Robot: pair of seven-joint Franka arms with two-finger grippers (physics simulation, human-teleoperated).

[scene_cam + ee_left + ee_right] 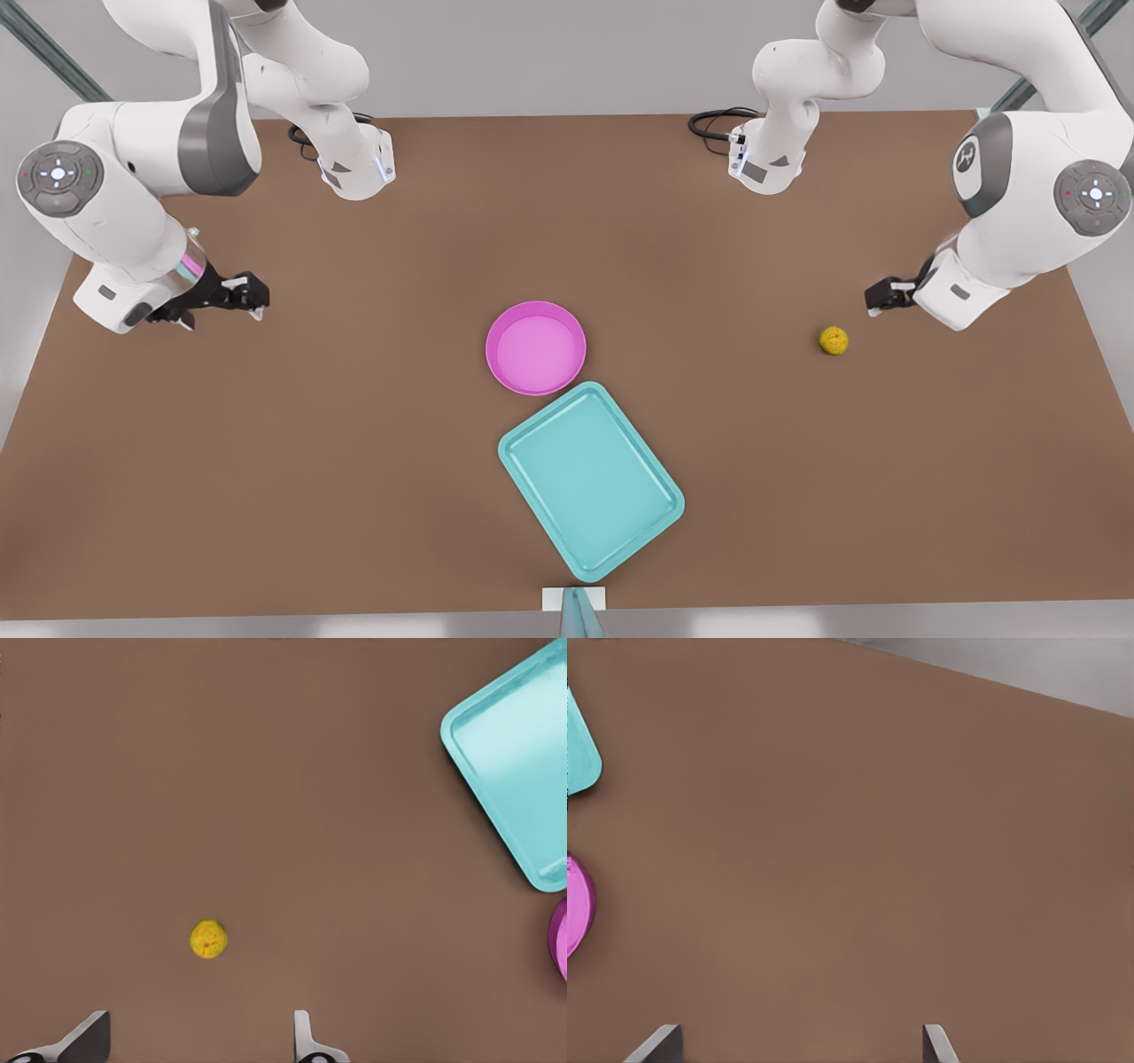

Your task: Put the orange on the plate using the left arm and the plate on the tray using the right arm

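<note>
The orange looks light, round, prone to rolling; grip across its middle; left gripper hovers beside it, fingers spread; right gripper waits far right, fingers apart.

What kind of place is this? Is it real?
Probably a pretend, computer-made robot lab. Two white robot arms stand at a plain brown table holding an orange, a pink plate and a turquoise tray, like a practice setup.

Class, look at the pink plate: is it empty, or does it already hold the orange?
Empty. The plate shows only bare pink inside, and the orange lies apart on the table, near the left gripper.
</note>
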